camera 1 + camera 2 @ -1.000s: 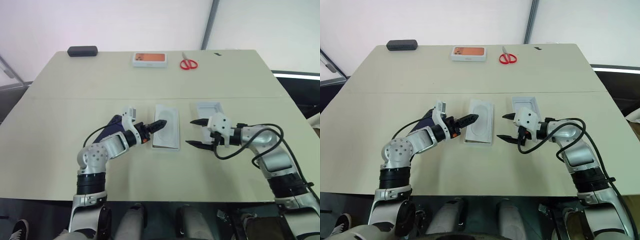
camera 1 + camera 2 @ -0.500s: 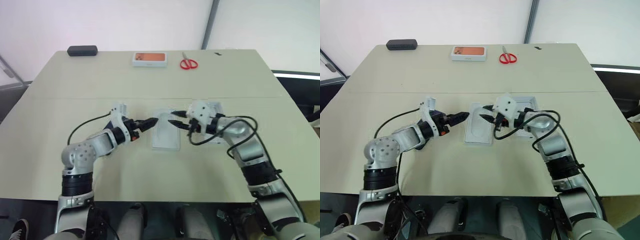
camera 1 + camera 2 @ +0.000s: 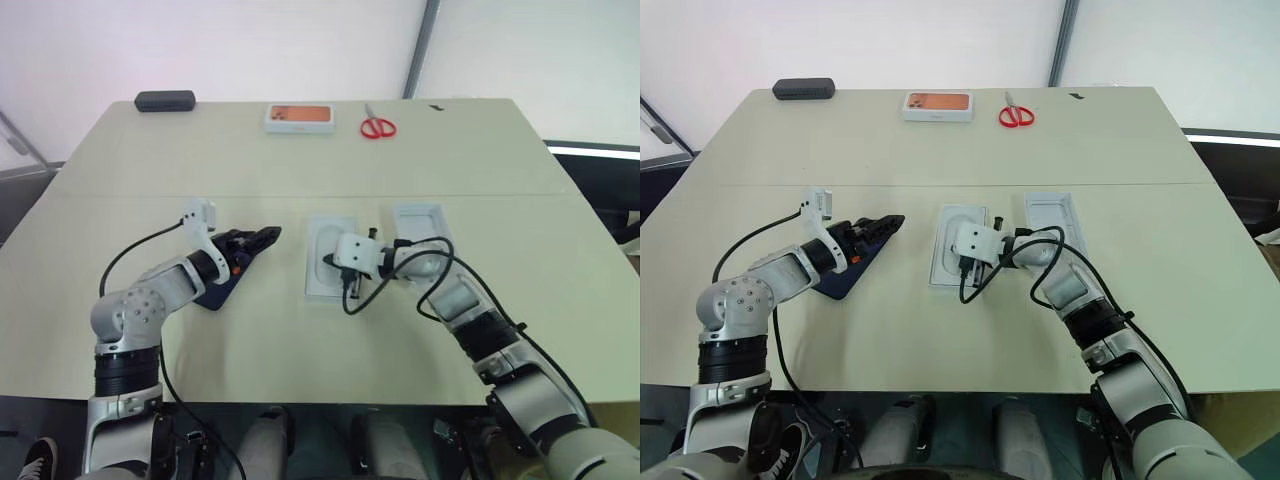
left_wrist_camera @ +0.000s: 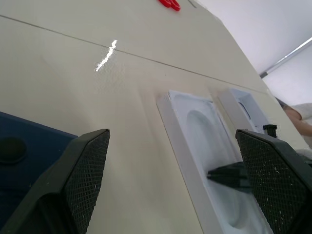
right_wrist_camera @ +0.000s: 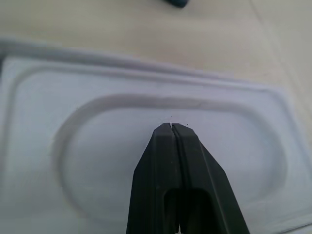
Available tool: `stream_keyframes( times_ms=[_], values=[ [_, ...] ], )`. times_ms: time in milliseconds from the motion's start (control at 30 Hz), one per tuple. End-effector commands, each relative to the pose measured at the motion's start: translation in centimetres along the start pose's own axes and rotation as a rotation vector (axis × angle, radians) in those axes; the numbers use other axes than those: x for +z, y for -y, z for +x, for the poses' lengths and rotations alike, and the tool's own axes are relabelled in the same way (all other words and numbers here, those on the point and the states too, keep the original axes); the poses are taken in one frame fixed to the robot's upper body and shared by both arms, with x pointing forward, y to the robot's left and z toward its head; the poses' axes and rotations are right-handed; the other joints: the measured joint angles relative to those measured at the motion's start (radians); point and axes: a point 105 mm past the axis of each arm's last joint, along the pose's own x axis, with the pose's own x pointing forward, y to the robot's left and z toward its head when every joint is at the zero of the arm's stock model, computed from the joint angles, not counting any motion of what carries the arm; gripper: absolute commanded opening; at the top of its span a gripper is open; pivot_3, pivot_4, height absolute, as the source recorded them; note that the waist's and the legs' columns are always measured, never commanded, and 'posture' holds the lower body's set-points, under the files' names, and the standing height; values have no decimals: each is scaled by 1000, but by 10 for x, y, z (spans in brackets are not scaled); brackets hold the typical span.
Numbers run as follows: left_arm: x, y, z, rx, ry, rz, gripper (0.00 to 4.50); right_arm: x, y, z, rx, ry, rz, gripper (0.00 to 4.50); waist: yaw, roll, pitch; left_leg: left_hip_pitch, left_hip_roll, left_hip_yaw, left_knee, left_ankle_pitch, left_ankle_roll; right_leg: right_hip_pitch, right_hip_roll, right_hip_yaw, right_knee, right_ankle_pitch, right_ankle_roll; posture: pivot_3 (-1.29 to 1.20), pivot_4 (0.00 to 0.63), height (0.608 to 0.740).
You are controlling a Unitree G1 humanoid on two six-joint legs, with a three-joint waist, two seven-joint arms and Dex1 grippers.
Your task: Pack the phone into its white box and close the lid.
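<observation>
The phone (image 3: 214, 293) lies flat on the table, dark navy, left of centre. My left gripper (image 3: 262, 238) hovers just above its far end, open and empty, its fingers (image 4: 87, 170) spread wide. To the right lies the white box (image 3: 330, 285) with an oval recess. My right gripper (image 5: 171, 126) is shut on nothing, its tips over that recess, and its black tip (image 4: 228, 174) appears in the left wrist view. The lid (image 3: 421, 222) lies open side up just right of the box.
Along the table's far edge sit a black case (image 3: 165, 101), a white box with an orange picture (image 3: 299, 118) and red scissors (image 3: 377, 128). A seam (image 3: 150, 196) crosses the tabletop beyond the work area. Black cables loop off both wrists.
My right gripper has shut and swung left from beside the lid to over the box's recess. My left arm has drawn back to the left, away from the box, and stays open.
</observation>
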Motion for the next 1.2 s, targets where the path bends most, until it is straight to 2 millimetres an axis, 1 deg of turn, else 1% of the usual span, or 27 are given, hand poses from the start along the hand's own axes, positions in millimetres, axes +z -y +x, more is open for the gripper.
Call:
stream_keyframes(
  times_ms=[33,100,167,333,433,467,633,733,800,867,933,1000,1100,1200],
  values=[
    [11,5,-5,-7,51,36,4374,14,-14,-2,83,55,-12,33,-4,0,0,0,0,0,0,0,0,0,0,0,0,0,0,0,150,740],
    [11,5,-5,-4,52,32,4374,19,-16,-3,102,74,-4,33,-4,0,0,0,1,0,0,0,0,0,1,0,0,0,0,0,150,740],
    [11,4,-5,0,52,32,4374,20,-16,-3,108,73,17,33,-3,0,0,0,1,0,0,0,0,0,1,0,0,0,0,0,150,740],
    [9,1,-4,14,39,38,4374,24,-26,-9,180,93,37,33,0,0,0,0,0,0,0,0,0,0,0,0,0,0,0,0,150,740],
    [8,2,-1,15,36,39,4374,26,-29,-12,192,106,43,33,1,0,0,0,0,0,0,0,0,0,0,0,0,0,0,0,150,740],
    [8,1,-1,17,37,37,4374,27,-27,-13,183,108,36,33,1,0,0,0,0,0,0,0,0,0,0,0,0,0,0,0,150,740],
    [7,1,1,17,38,31,4374,24,-5,-8,62,86,-7,33,-1,0,0,0,0,0,0,0,0,-1,0,0,0,0,0,0,150,740],
    [7,1,2,16,35,32,4374,28,3,-10,41,107,-8,33,0,0,0,0,0,0,0,0,0,-1,0,0,0,0,0,0,150,740],
    [7,1,1,17,36,36,4374,35,11,-11,4,135,13,33,0,0,0,0,0,0,0,0,0,-1,0,0,0,0,0,0,150,740],
    [7,1,1,18,36,34,4374,36,25,-11,-64,138,-4,33,-1,0,0,0,0,0,0,0,0,-1,0,0,0,0,0,0,150,740],
    [7,1,1,18,34,30,4374,30,36,-9,-131,101,-33,33,0,0,0,0,0,0,0,0,0,-1,0,0,0,0,0,0,150,740],
    [8,-1,-1,25,30,33,4374,22,36,-4,-137,70,-35,33,0,0,0,0,0,0,0,0,0,-1,0,0,0,0,0,0,150,740],
    [10,-7,-5,45,16,55,4374,16,29,6,-128,32,-76,33,0,0,0,0,0,0,0,0,0,-1,0,0,0,0,0,0,150,740],
    [18,-19,-12,73,8,79,4374,6,15,18,-91,-27,-126,33,-5,0,0,0,0,0,-1,0,0,-2,0,0,1,0,0,0,150,740]
  ],
)
